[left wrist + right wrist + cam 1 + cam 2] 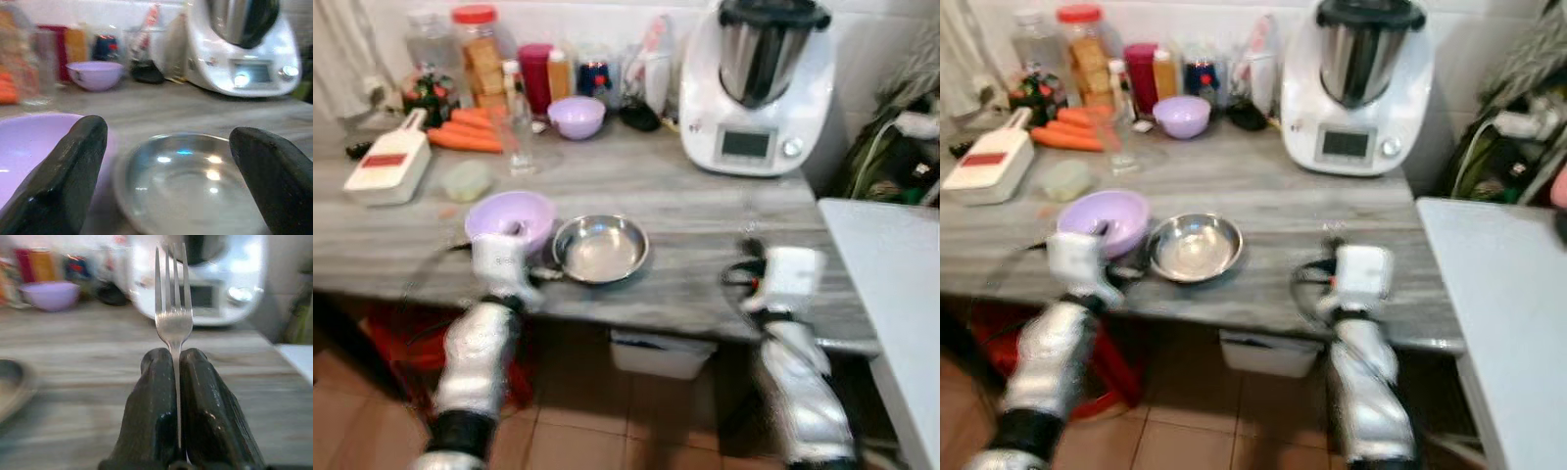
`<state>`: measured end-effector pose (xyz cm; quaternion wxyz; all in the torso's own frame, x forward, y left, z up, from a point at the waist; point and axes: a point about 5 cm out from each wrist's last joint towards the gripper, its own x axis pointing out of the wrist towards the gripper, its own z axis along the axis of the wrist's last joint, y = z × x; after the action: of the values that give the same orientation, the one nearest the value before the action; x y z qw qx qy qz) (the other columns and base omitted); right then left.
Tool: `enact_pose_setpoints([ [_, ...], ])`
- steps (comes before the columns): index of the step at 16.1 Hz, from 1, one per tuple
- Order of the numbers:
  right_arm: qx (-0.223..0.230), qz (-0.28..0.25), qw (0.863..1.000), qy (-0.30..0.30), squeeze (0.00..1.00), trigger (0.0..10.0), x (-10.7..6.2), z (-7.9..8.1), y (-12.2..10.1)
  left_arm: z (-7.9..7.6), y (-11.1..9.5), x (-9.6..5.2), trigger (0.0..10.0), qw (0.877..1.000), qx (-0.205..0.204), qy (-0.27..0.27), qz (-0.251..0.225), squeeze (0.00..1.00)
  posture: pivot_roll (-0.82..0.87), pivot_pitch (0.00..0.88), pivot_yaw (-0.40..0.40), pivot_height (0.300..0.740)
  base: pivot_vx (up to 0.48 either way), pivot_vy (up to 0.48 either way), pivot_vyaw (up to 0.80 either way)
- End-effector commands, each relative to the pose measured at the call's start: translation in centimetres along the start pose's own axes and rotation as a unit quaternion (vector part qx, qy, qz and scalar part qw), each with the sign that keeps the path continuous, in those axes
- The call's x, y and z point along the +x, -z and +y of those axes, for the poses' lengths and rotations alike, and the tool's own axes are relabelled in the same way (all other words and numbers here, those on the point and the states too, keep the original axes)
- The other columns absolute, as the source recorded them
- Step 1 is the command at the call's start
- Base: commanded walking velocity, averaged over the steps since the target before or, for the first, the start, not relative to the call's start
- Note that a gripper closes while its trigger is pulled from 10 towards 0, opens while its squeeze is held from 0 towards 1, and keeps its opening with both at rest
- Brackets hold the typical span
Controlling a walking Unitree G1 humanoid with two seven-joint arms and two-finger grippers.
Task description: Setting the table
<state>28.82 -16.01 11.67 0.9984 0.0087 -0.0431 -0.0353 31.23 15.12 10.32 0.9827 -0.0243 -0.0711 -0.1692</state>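
Observation:
A steel bowl (600, 248) sits near the front edge of the grey wooden counter (705, 206), touching a larger purple bowl (512, 217) on its left. My left gripper (168, 134) is open and level with the counter, and its two black fingers (73, 166) frame the steel bowl (186, 181), with the purple bowl (34, 147) beside it. To the right, over the counter's front edge, my right gripper (176, 355) is shut on a silver fork (173, 308). The fork lies about level, prongs forward, between the fingers. In the left eye view this gripper (746, 257) sits right of the steel bowl.
A white food processor (759, 83) stands at the back right. Jars, a small purple bowl (576, 116), carrots (465, 132), a glass (521, 137) and a white slicer (386, 162) crowd the back left. A white table (891, 284) adjoins on the right. A white bin (661, 352) sits under the counter.

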Motion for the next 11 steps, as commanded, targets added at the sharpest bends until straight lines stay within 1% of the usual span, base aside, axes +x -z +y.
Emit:
enact_pose_setpoints([
  [1,0.014,-0.006,1.000,-0.006,0.00,10.0,0.1,0.6,-0.4,1.2,-0.1,-1.1,10.0,1.000,0.003,-0.016,0.003,0.00,-0.01,0.000,-0.005,0.740,0.000,0.000,0.00],
  [2,0.014,-0.005,1.000,-0.006,0.00,10.0,0.1,0.6,-0.3,1.2,-0.1,-1.5,10.0,1.000,0.003,-0.017,0.002,0.00,-0.01,0.000,-0.005,0.740,0.000,0.000,0.00],
  [4,0.026,0.005,1.000,0.002,0.00,10.0,0.1,0.5,0.1,1.3,0.2,-2.9,10.0,1.000,0.007,-0.015,0.008,0.00,0.00,0.000,-0.005,0.740,0.000,0.000,0.00],
  [5,0.023,0.012,1.000,0.002,0.00,10.0,0.1,0.5,0.4,1.4,0.3,-3.4,10.0,1.000,0.006,-0.015,0.010,0.00,0.00,0.000,-0.007,0.740,0.000,0.000,0.00],
  [6,0.039,0.021,0.999,0.009,0.00,10.0,0.2,0.4,0.7,1.2,0.4,-4.0,10.0,1.000,0.009,0.003,0.015,0.00,0.01,0.000,-0.009,0.740,0.000,0.000,0.00],
  [7,0.042,0.024,0.999,0.011,0.00,10.0,0.2,0.4,0.8,1.2,0.4,-4.2,10.0,1.000,0.008,0.011,0.016,0.00,0.01,0.000,-0.010,0.740,0.000,0.000,0.00],
  [8,0.043,0.039,0.998,0.011,0.00,10.0,0.5,0.2,1.2,0.6,0.3,-5.2,10.0,0.998,-0.007,0.060,0.025,0.00,0.01,0.000,-0.014,0.740,0.000,0.000,0.00],
  [10,0.052,0.053,0.997,0.012,0.00,10.0,1.1,0.3,1.5,0.0,0.2,-6.0,10.0,0.993,-0.004,0.114,0.035,0.00,0.02,0.000,-0.017,0.740,0.000,0.000,0.00],
  [11,0.061,0.066,0.996,0.011,0.00,10.0,1.7,0.5,1.8,-0.3,0.4,-6.2,10.0,0.990,-0.002,0.133,0.046,0.00,0.02,0.000,-0.014,0.740,0.000,0.000,0.00],
])
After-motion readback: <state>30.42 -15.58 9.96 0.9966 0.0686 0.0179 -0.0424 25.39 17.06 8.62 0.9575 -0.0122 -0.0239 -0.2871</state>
